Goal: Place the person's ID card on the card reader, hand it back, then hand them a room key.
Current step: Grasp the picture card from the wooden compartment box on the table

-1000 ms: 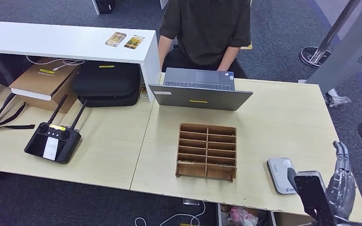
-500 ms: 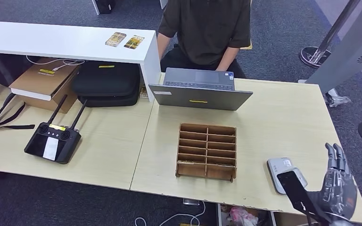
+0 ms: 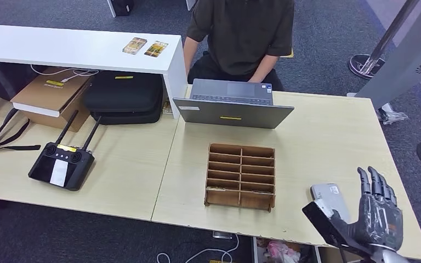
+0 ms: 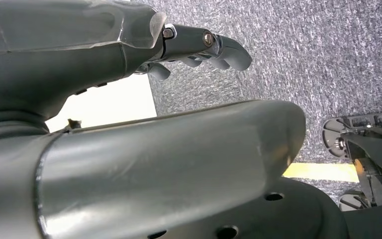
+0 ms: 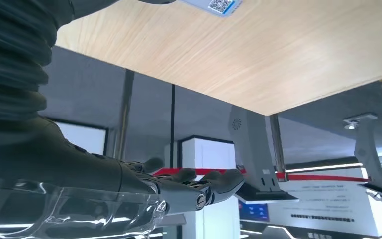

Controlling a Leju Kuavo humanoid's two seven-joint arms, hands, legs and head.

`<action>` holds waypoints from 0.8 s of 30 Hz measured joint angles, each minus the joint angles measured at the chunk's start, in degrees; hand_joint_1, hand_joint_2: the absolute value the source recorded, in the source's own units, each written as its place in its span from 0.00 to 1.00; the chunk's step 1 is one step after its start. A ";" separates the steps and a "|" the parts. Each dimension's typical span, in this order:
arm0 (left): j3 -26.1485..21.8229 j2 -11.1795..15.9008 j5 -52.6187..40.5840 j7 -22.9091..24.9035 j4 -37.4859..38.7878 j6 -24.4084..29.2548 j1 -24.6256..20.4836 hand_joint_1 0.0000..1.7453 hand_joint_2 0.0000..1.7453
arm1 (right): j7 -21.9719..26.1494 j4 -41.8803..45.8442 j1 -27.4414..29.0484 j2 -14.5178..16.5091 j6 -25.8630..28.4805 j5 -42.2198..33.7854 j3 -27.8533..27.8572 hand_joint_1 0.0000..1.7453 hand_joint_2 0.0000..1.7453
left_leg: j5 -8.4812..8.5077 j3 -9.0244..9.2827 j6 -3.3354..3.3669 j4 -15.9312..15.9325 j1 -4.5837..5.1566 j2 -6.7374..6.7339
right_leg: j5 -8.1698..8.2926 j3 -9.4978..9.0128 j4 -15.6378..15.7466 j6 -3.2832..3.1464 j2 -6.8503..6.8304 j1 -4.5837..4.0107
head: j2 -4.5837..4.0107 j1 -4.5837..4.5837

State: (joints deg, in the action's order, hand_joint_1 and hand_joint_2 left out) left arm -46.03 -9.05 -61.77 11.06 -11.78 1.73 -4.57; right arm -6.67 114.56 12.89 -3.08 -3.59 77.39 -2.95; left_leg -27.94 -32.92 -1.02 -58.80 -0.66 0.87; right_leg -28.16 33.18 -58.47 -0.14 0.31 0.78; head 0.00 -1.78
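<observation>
The right hand [image 3: 377, 216] hovers above the near right corner of the wooden table [image 3: 329, 137], palm down, fingers [image 3: 374, 183] straight and spread, with nothing in it. Just beside it, partly covered by the thumb, the grey card reader [image 3: 328, 196] lies flat on the tabletop; no card can be made out on it. In the right wrist view the right hand's fingers [image 5: 214, 185] reach out flat and bare. The left hand [image 4: 144, 74] hangs over grey carpet, its fingers [image 4: 214, 47] loosely bent around nothing. A wooden slotted organiser [image 3: 241, 176] stands in the middle of the table, near a grey laptop [image 3: 231, 104]. Behind the laptop sits a person [image 3: 240, 35] in a dark shirt. Two cards [image 3: 144, 47] lie on the white counter [image 3: 60, 49].
</observation>
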 joint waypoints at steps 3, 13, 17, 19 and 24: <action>-0.01 -0.03 -0.57 -0.07 0.00 -0.15 -0.06 0.00 0.00 | -1.66 -0.81 -0.63 -2.39 -0.14 3.76 -2.36 0.00 1.00 | 0.00 0.00 0.00 0.00 0.00 0.00 | 0.00 0.00 0.00 0.00 0.00 0.00 | 0.00 0.00; 0.02 -0.04 -1.61 -0.17 0.00 -1.14 -0.65 0.00 0.00 | -5.13 -2.18 -0.58 -9.80 1.20 9.39 -7.32 0.00 1.00 | 0.00 0.01 0.00 -0.01 0.01 0.02 | 0.00 -0.01 0.01 0.00 -0.01 0.01 | 0.00 -0.01; 0.02 -0.04 -2.00 -0.24 0.00 -1.35 -0.68 0.00 0.00 | -5.82 -2.60 -0.63 -11.32 2.82 9.70 -7.96 0.00 1.00 | 0.00 0.01 0.00 -0.01 0.00 0.02 | 0.00 -0.01 0.01 0.00 -0.01 0.00 | 0.00 0.00; 0.02 -0.03 -2.08 -0.24 0.00 -1.55 -0.71 0.00 0.00 | -5.83 -2.91 -0.54 -11.70 1.92 9.17 -8.49 0.00 1.00 | 0.00 0.02 0.00 -0.01 0.00 0.02 | 0.00 0.00 0.01 0.00 -0.01 0.00 | 0.00 0.00; 0.01 0.01 -2.12 -0.22 0.00 -1.76 -0.75 0.00 0.00 | -6.68 -3.23 1.02 -12.29 0.18 6.52 -9.95 0.00 1.00 | 0.00 0.01 0.00 0.00 0.00 0.02 | 0.00 0.00 0.01 0.00 -0.02 0.00 | 0.00 0.01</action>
State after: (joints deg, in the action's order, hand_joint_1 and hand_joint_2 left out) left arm -46.02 -9.05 -63.89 10.84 -11.78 -0.04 -5.32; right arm -13.34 111.32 13.91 -15.37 -3.40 83.91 -12.90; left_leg -27.95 -32.91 -1.02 -58.80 -0.65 0.89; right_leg -28.16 33.18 -58.46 -0.14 0.30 0.79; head 0.00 -1.78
